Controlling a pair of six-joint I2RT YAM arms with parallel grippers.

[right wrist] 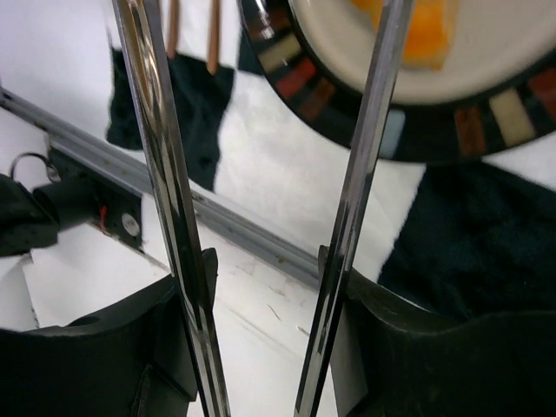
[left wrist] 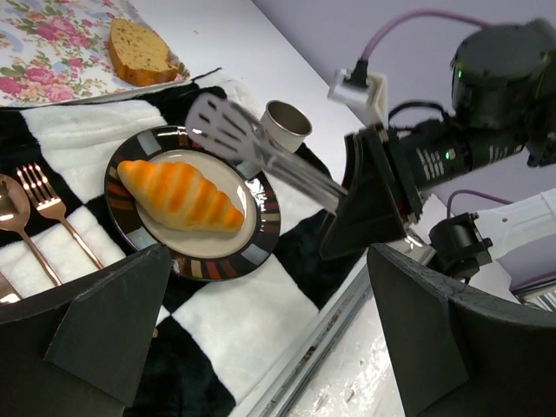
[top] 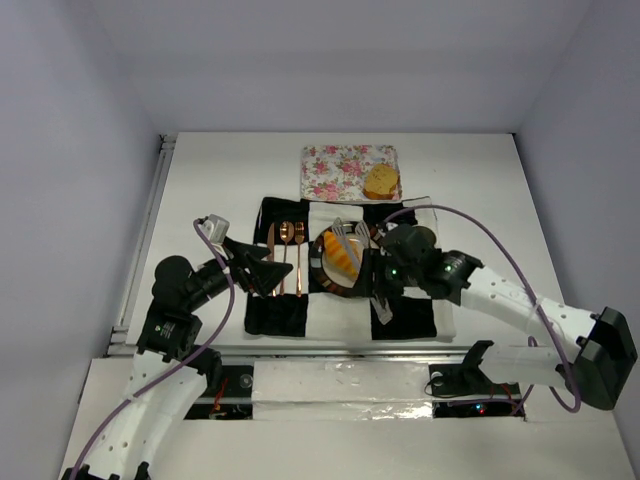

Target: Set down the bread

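1. Orange-yellow ridged croissant (left wrist: 181, 195) lies on the cream centre of a round plate with a dark, colour-blocked rim (left wrist: 217, 265). The plate sits on a black-and-white checked cloth (left wrist: 252, 321).
2. Golden-brown toasted slice (left wrist: 139, 52) lies on a floral tray (left wrist: 43, 43) past the cloth's far edge, well apart from the plate.
3. Right gripper (right wrist: 268, 261) is clamped on silver metal tongs (left wrist: 278, 165). The 2 tong arms are spread, with their heads over the plate's rim, apart from the croissant.
4. Left gripper (top: 268, 270) has its fingers wide apart with nothing between them, over the cloth near the copper cutlery (left wrist: 52, 208).
5. Small steel cup (left wrist: 285, 124) stands just beside the plate.
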